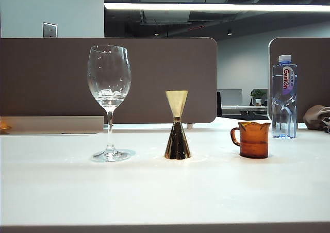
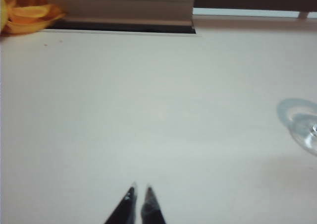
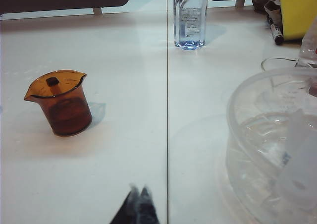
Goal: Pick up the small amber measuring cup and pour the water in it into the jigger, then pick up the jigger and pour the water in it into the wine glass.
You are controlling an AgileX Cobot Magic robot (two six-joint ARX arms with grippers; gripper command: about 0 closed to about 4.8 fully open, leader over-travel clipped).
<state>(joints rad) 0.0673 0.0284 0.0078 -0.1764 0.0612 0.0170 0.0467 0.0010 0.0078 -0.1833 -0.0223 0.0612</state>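
The right claw (image 3: pixel 138 196) is clenched on nothing and hangs low over the white tabletop (image 3: pixel 124 149). Ahead of it and to one side, well apart, stands the small amber measuring cup (image 3: pixel 62 105), upright. It looks like thin glass: stiff, light, smooth and probably slippery, and it would break if squeezed hard. I think the loop handle or the wall just under the rim is the best place to take hold. The left claw (image 2: pixel 140 196) is also clenched and empty, with the foot of the wine glass (image 2: pixel 304 127) far off to its side. The jigger (image 1: pixel 177 126) stands between glass and cup.
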